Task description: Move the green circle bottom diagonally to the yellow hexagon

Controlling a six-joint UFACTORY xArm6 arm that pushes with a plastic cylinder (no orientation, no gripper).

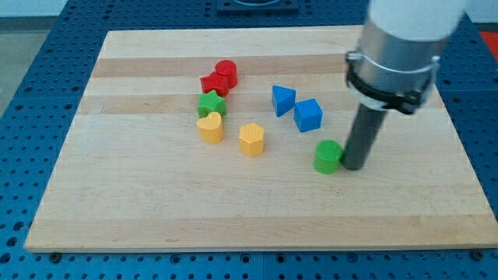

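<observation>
The counter (156,202) carries eight blocks: two red, two blue, two yellow including the yellow hexagon (251,139), a green star (211,103), and the green circle (328,156) touching my tip (355,166); no jaws exist.

A robotics lab bench, to judge by the fittings. Pale wooden board (257,210) laid flat on a blue perforated metal table (31,70), its grid of mounting holes of the kind used for bolting down test equipment. Thick grey-and-white robot arm (405,47) reaching in from the view's top right, ending in a dark rod. Small coloured plastic blocks (251,139) scattered on the board like test pieces. Pale floor (23,15) just visible beyond the table's far edge.
</observation>
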